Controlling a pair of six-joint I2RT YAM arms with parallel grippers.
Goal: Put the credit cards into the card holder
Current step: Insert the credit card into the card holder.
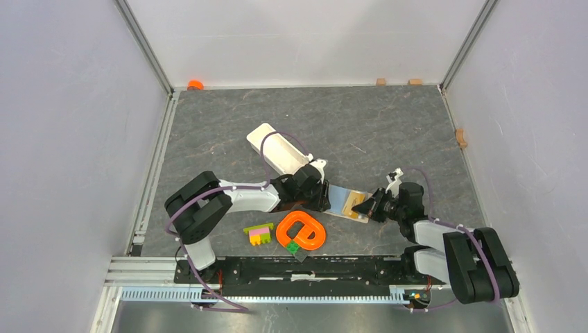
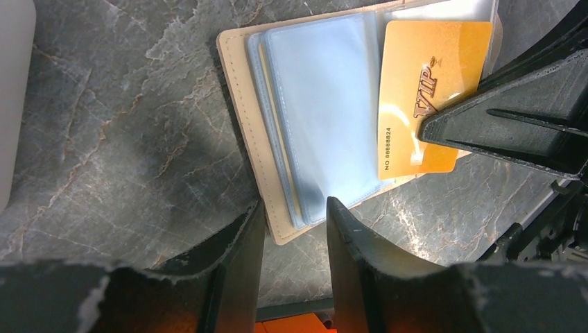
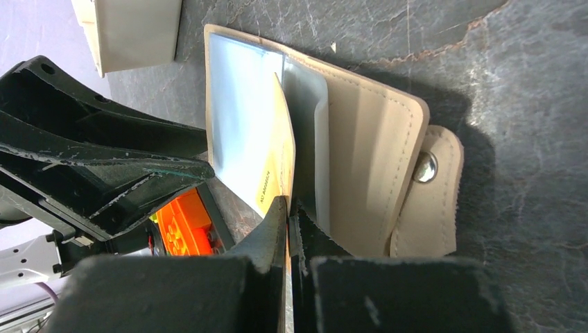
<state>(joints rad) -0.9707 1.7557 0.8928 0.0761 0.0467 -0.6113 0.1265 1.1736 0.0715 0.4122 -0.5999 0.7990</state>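
Right gripper (image 3: 288,208) clenched on orange-gold card (image 2: 426,83), which is held over the clear sleeves of the open card holder (image 3: 374,152) at centre of top view | left gripper (image 2: 295,203) released, jaws apart at holder's left edge, facing the right gripper | white tray (image 1: 277,149) just upper left | orange ring (image 1: 301,231) and toy bricks (image 1: 258,234) below, on bench (image 1: 388,125)

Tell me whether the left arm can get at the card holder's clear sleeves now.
Probably yes: the left gripper sits open at the edge of the card holder, sleeves bare ahead of it. The right gripper, shut on the gold card, crowds only the far side.
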